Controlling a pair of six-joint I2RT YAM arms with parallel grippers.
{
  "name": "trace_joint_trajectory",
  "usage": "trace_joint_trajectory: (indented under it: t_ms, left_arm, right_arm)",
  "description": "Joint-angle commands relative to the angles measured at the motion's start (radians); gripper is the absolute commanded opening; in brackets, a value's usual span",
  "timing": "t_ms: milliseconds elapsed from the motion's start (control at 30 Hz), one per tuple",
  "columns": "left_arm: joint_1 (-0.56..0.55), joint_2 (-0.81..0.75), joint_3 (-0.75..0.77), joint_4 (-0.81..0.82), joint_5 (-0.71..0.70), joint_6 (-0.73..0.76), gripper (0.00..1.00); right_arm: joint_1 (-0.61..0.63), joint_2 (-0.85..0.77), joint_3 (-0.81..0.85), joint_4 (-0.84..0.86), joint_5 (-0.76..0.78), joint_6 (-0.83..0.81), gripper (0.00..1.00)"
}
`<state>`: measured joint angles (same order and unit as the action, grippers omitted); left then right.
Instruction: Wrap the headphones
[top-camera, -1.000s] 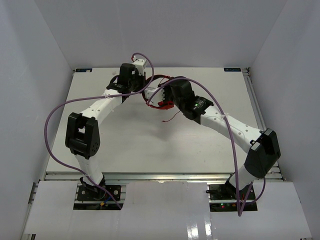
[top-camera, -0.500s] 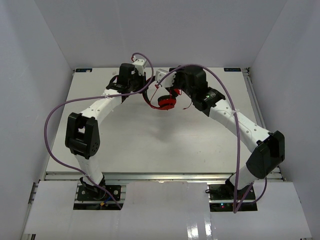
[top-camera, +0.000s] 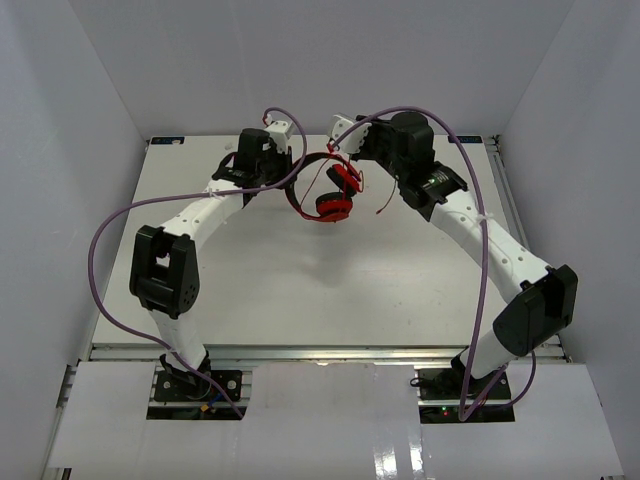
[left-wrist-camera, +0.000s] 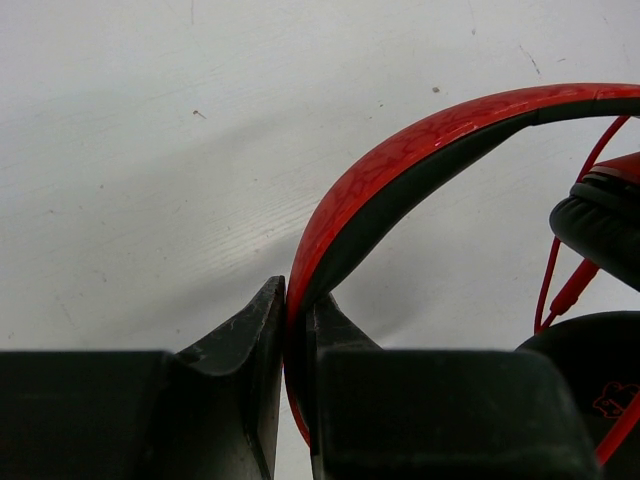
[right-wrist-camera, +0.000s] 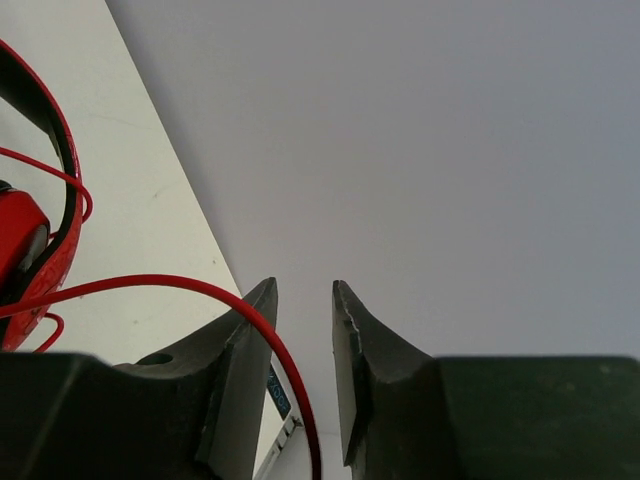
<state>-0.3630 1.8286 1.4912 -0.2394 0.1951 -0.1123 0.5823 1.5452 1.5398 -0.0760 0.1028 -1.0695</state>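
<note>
The headphones (top-camera: 333, 207) hang at the far middle of the table, red ear cups low and the black-and-red headband (left-wrist-camera: 400, 160) arching up. My left gripper (left-wrist-camera: 297, 295) is shut on the headband's middle, seen from above as the left gripper (top-camera: 292, 168). My right gripper (right-wrist-camera: 304, 290) stands open, raised near the back wall just right of the headphones, also visible as the right gripper (top-camera: 343, 135). The thin red cable (right-wrist-camera: 200, 285) curves over its left finger and down through the gap, not pinched. A loose cable end (top-camera: 384, 206) trails to the right.
White enclosure walls (top-camera: 320, 70) stand close behind and on both sides of the table (top-camera: 300, 290). Thick purple arm cables (top-camera: 110, 230) loop over both arms. The table's far edge (right-wrist-camera: 285, 400) runs right below my right gripper.
My right arm has swung back and to the right, off the headphones toward the back wall, carrying the red cable with it. My left gripper has kept its hold on the headband.
</note>
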Motion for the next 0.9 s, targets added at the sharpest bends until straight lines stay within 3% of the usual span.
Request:
trace_joint_trajectory:
  t_ms: [0,200,267,400,667,867]
  left_arm:
    - [-0.002,-0.08,0.0,0.041,0.025,-0.018,0.0]
    - [-0.002,-0.062,0.028,0.043,0.014,-0.043,0.0]
    - [0.001,-0.056,0.047,0.044,0.0,-0.077,0.0]
    - [0.014,-0.023,0.133,0.045,0.003,-0.191,0.0]
    - [0.021,0.112,0.337,-0.009,-0.02,-0.363,0.0]
    - [0.021,0.168,0.378,-0.012,-0.046,-0.415,0.0]
  right_arm:
    - [-0.009,-0.046,0.067,-0.001,-0.035,0.034,0.28]
    - [-0.012,-0.069,0.098,-0.147,-0.144,0.021,0.08]
    - [-0.007,-0.083,0.113,-0.225,-0.251,0.002,0.08]
    - [0.039,-0.1,0.099,-0.376,-0.315,-0.102,0.08]
    - [0.216,-0.13,0.032,-0.442,-0.126,-0.285,0.08]
    - [0.314,-0.109,0.085,-0.474,-0.024,-0.368,0.08]
